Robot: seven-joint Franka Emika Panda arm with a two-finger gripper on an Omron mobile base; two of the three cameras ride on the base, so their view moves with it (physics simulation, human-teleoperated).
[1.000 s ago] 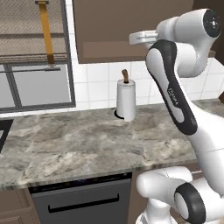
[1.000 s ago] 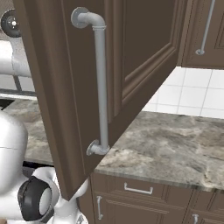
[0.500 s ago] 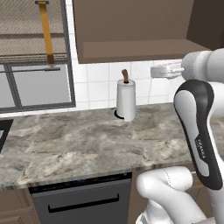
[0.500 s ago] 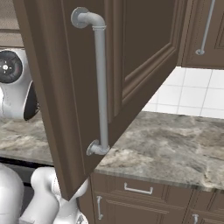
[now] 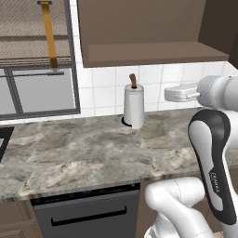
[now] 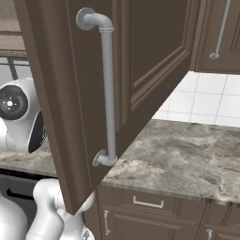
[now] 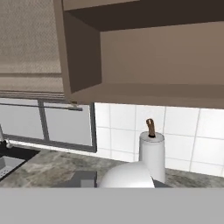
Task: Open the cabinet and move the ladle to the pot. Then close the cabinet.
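Evidently the opening step is done: the cabinet [image 5: 139, 55] above the table [image 5: 69, 148] stands open, and its interior faces the room. Its raised-panel door [image 6: 154, 51] is swung far out toward the right base camera, with the long silver bar handle [image 6: 108, 93] on the free edge. It probably stands that wide so the arm can reach the shelf without fouling the door.

The end effector [image 5: 168, 95] hangs above the table and below the cabinet's floor. It is to the right of the paper towel roll [image 5: 134, 108] and apart from it, level and pointing left. Its jaws are apart.

I cannot tell whether they pinch anything. In the hand view a pale rounded form [image 7: 127, 176] sits low, in front of the roll. It could be the bowl of the ladle, carried between the parted jaws. It is too cropped to be sure, so where the ladle is remains uncertain. The lit part of the shelf looks bare from here, which fits a ladle already taken out.

My judgement is that the job is about halfway through, in the carry toward the pot. The level hold below the shelf suits a sideways move clear of both the cabinet and the roll. The open door is the hazard, since it juts into the arm's return path. Closing it is not yet done.
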